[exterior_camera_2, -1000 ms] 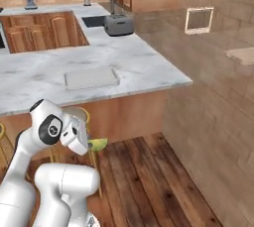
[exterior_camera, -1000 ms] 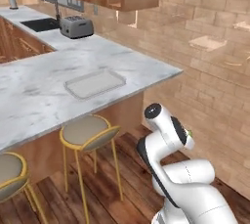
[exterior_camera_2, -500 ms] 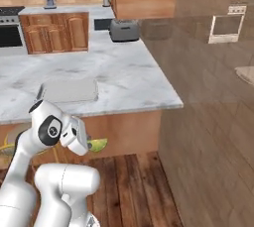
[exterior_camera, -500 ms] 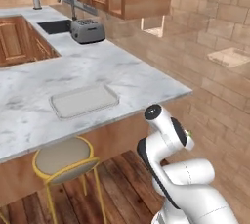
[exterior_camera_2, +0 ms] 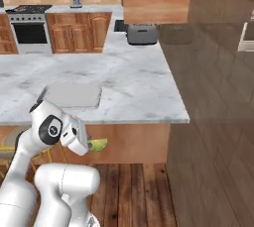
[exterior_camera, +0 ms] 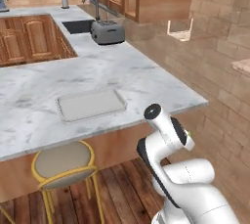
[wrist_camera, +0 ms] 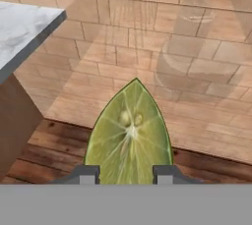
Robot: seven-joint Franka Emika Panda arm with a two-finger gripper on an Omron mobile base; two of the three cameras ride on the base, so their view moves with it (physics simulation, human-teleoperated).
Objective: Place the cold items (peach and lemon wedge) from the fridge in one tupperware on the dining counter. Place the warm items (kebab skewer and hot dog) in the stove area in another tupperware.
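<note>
Currently the two dark fingers (wrist_camera: 126,172) pinch a green-yellow lemon wedge (wrist_camera: 129,133), one tip at each side of its base, cut face toward the hand camera. In the right base view the wedge (exterior_camera_2: 97,145) pokes out beside the white hand, held low, below the front edge of the white marble dining counter (exterior_camera_2: 144,92) and above the wooden plank floor (exterior_camera_2: 130,191).

A shallow grey rectangular tupperware (exterior_camera: 91,104) lies flat on the counter near its front edge, with bare marble on every side. The counter's right corner (wrist_camera: 34,25) stands to the left of the wedge in the hand view, apart from it, with a brick-patterned wall behind.

A yellow-legged round stool (exterior_camera: 63,164) sits under the counter's overhang. A silver toaster (exterior_camera: 108,32) stands well back, beside the dark sink (exterior_camera: 80,26).

The wedge's lower end is cut off in the hand view.
</note>
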